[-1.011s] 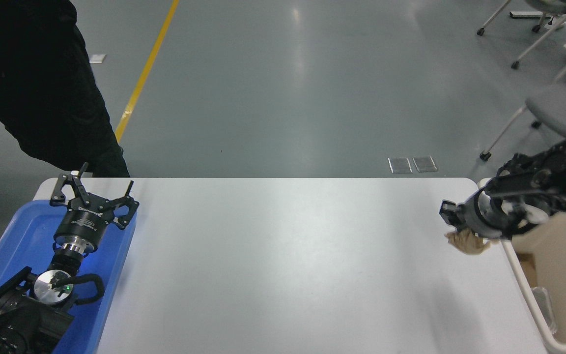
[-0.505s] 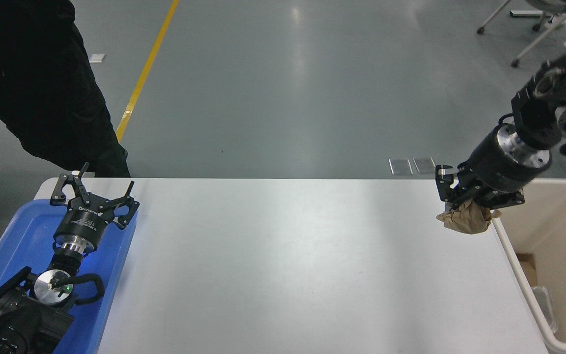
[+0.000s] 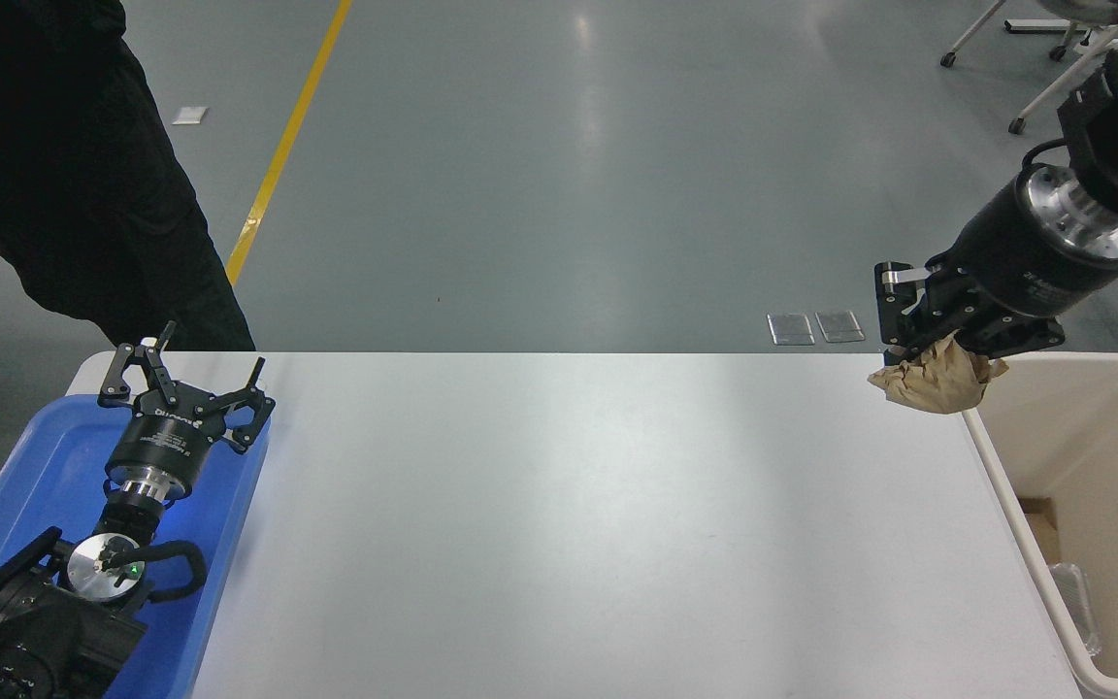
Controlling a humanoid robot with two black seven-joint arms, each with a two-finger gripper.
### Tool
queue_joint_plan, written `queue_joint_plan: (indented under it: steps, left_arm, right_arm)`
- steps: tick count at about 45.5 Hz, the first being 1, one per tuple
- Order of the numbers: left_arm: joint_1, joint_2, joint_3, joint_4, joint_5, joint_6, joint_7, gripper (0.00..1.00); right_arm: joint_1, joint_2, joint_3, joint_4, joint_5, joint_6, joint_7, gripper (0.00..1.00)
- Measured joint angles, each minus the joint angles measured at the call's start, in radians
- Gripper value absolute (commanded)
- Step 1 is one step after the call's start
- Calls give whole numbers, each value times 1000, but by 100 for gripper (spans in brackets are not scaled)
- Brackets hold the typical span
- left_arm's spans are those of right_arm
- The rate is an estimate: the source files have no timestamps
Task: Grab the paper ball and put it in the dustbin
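Pickup done, drop into bin outstanding.

I note the right gripper (image 3: pixel 933 348) clamped on the paper ball (image 3: pixel 937 382), holding it clear above the surface (image 3: pixel 559 524) at its far right corner, just beside the dustbin (image 3: pixel 996 471) rim but not over the opening. In my judgement, carry-over and release remain. The left gripper (image 3: pixel 185 383) rests parked with fingers spread over the blue tray (image 3: pixel 25 485) at the left edge.
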Motion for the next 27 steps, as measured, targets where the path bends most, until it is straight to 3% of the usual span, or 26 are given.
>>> queue_joint_plan:
  steps: [12, 27]
  left_arm:
    - [1, 0, -1, 0, 0, 0, 0, 99]
    - [1, 0, -2, 0, 0, 0, -1, 99]
  right_arm:
    - [-64, -44, -68, -65, -1, -108, -1, 0]
    - [-387, -107, -102, -275, 3, -462, 3, 0]
